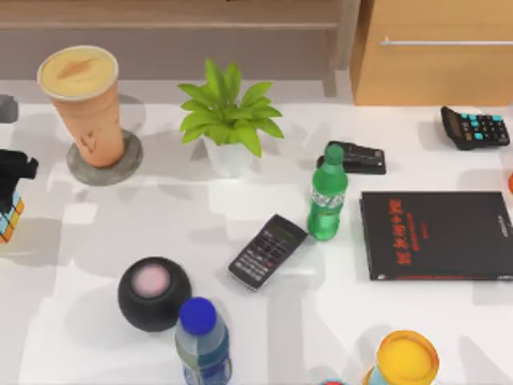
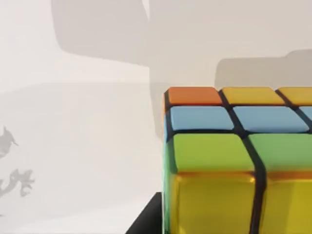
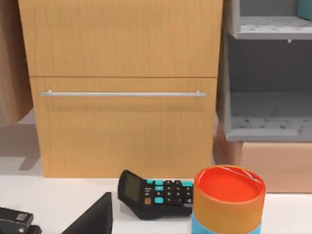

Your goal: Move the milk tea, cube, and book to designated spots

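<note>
The milk tea [image 1: 84, 104], a tall orange-tan cup with a creamy top, stands upright on a grey round coaster [image 1: 104, 160] at the back left. At the table's far left edge my left gripper [image 1: 14, 172] is shut on the cube [image 1: 10, 215], which casts a shadow on the table below it. In the left wrist view the cube [image 2: 229, 161] sits very close, showing orange, yellow, blue and green squares. A teal corner [image 3: 305, 9] shows on an upper shelf; I cannot tell whether it is the book.
A potted plant [image 1: 227, 120], green bottle [image 1: 327, 196], dark remote [image 1: 267, 250], black round speaker [image 1: 154, 293], blue-capped bottle [image 1: 202, 341] and yellow-capped container [image 1: 405, 361] crowd the middle and front. A black book with red characters [image 1: 437, 234] and a calculator [image 1: 474, 128] lie right, before a wooden drawer cabinet [image 3: 122, 92].
</note>
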Controlling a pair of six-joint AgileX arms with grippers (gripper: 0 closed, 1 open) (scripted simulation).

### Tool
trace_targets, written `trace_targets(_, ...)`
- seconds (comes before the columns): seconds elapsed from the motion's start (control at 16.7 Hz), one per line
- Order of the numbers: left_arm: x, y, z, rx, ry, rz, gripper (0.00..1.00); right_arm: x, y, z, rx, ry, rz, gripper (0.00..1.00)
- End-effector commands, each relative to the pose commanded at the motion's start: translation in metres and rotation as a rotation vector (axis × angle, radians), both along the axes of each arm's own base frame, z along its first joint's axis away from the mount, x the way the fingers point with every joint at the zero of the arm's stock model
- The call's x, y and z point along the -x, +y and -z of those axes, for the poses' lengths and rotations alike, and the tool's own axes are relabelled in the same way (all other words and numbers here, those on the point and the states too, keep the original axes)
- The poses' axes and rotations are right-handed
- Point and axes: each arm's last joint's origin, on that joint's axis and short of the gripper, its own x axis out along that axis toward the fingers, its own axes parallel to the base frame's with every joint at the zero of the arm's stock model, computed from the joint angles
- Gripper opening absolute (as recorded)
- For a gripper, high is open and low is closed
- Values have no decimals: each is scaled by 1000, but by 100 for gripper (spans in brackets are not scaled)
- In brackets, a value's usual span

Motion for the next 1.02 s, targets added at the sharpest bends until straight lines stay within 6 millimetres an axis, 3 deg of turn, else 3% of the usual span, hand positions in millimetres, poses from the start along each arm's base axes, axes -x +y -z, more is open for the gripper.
trace_targets(0.24, -8, 2, -39, -20, -273, -41, 0, 0, 0, 0, 0, 0, 0, 100)
trace_targets(0.78, -7, -21, -170, 44, -1143, -111, 0, 0, 0, 0, 0, 0, 0, 100)
trace_targets(1.02, -5, -34, -205, 114, -1413, -108, 0, 0, 0, 0, 0, 0, 0, 100)
